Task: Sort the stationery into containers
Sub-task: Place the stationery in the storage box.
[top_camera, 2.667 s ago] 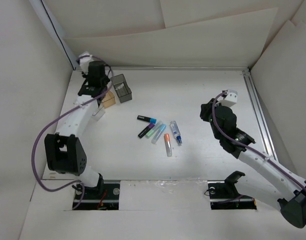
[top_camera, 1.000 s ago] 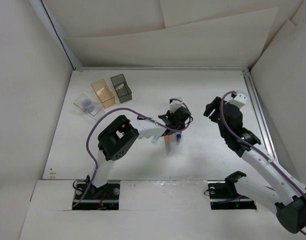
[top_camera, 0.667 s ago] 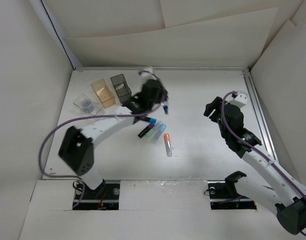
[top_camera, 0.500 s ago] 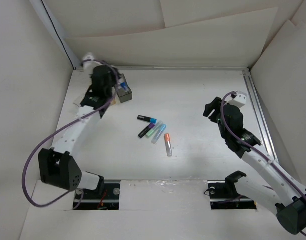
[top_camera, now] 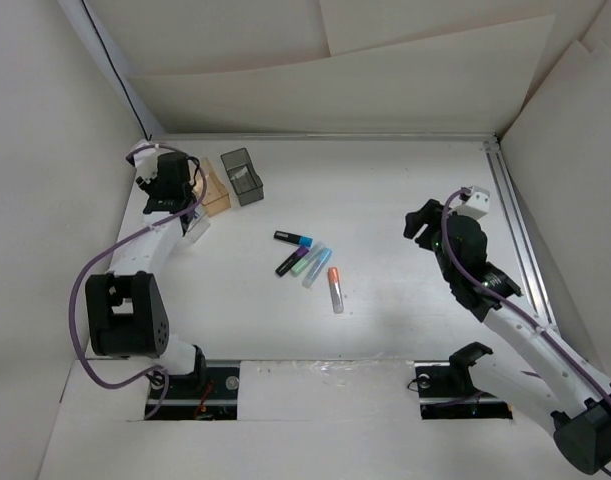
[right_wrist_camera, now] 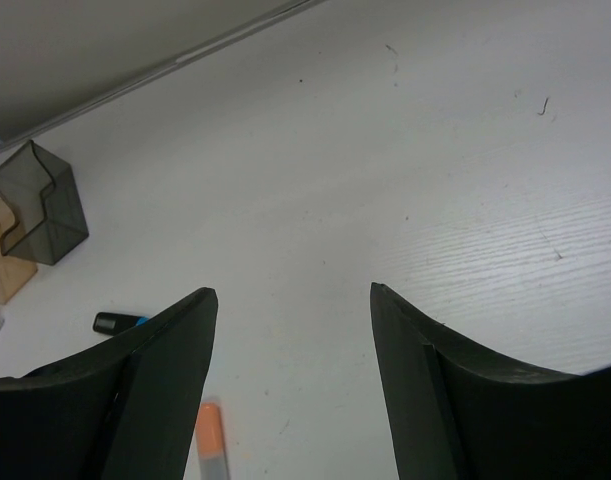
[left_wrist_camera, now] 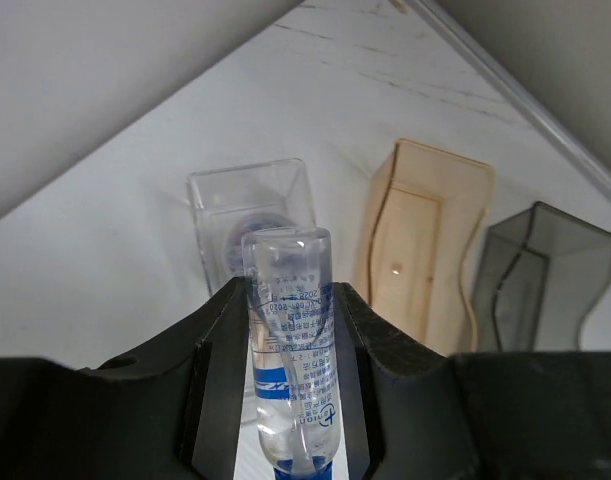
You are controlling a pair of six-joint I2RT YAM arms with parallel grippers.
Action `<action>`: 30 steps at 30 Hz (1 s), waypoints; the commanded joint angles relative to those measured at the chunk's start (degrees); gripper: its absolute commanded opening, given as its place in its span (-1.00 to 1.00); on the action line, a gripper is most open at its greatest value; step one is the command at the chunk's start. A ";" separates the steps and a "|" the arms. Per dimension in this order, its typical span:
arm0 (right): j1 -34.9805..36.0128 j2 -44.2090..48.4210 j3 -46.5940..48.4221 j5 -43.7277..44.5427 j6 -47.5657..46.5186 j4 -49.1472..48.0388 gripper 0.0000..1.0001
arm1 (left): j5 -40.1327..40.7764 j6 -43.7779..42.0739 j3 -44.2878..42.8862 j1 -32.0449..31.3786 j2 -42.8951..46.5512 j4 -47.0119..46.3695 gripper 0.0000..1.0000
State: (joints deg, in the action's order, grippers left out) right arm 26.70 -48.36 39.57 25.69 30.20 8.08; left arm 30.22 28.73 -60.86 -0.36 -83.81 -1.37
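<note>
My left gripper [left_wrist_camera: 285, 290] is shut on a clear tube [left_wrist_camera: 288, 345] with a blue label, held upright between the jaws. It hangs at the back left [top_camera: 166, 185], above the clear shallow container [left_wrist_camera: 247, 205], which holds a small dark item. Beside that stand the amber container [left_wrist_camera: 425, 235] and the dark grey container [left_wrist_camera: 540, 275]. Several pens lie mid-table: a black and blue one [top_camera: 293, 238], a black-purple one [top_camera: 289, 264], a green one [top_camera: 302, 263], a light blue one [top_camera: 317, 268] and an orange-capped one [top_camera: 335, 288]. My right gripper [right_wrist_camera: 290, 340] is open and holds nothing, to the right of the pens [top_camera: 425, 222].
White paper walls close in the table at the back and on both sides. A metal rail [top_camera: 515, 220] runs along the right edge. The left arm's purple cable [top_camera: 90, 275] loops over the left side of the table.
The left arm carried the tube from the middle of the table to the back left, past the dark grey container and on to above the clear one. The right arm barely moved.
</note>
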 commanded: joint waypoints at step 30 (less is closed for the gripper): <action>1.25 0.28 -0.20 -3.02 -1.63 -5.35 0.37 | 24.10 -16.51 -6.29 -2.45 -16.56 -13.40 -0.75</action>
State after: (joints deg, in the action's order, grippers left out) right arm 27.46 -48.40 39.35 23.20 29.36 5.74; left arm 51.51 13.58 -64.60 -3.01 -100.51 -11.49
